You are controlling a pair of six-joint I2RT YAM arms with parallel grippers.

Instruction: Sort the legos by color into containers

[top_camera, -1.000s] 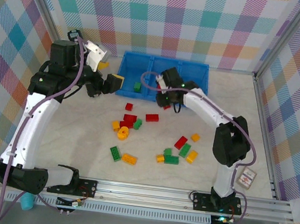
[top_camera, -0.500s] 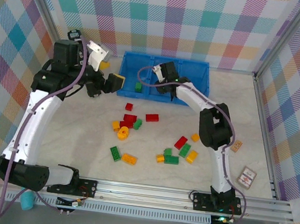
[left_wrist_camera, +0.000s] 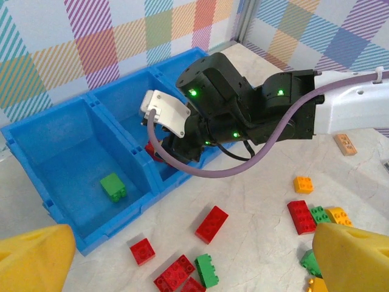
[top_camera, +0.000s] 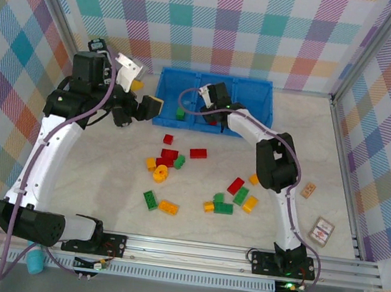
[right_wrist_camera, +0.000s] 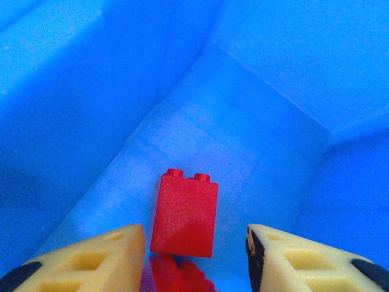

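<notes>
The blue tray [top_camera: 261,88] stands at the back with three containers side by side. My right gripper [top_camera: 215,120] reaches down into the middle one; in the right wrist view its jaws [right_wrist_camera: 194,255] stand apart, and a red brick [right_wrist_camera: 184,213] lies loose on the blue floor between the fingertips, touching neither. A green brick [top_camera: 179,114] [left_wrist_camera: 113,186] sits in the left container. My left gripper [top_camera: 146,107] hovers open beside the tray's left end, nothing between its yellow fingers [left_wrist_camera: 349,255]. Several red, green and yellow-orange legos [top_camera: 198,153] [top_camera: 235,186] [top_camera: 150,200] are scattered across the table.
A tan tile [top_camera: 308,190] [left_wrist_camera: 345,143] and a small printed card box [top_camera: 322,231] lie at the right. Plaid walls close in the back and sides. A metal rail [top_camera: 196,250] runs along the near edge.
My right gripper moved back and down into the middle container, and its jaws parted, leaving the red brick on the floor. The left arm has hardly moved.
</notes>
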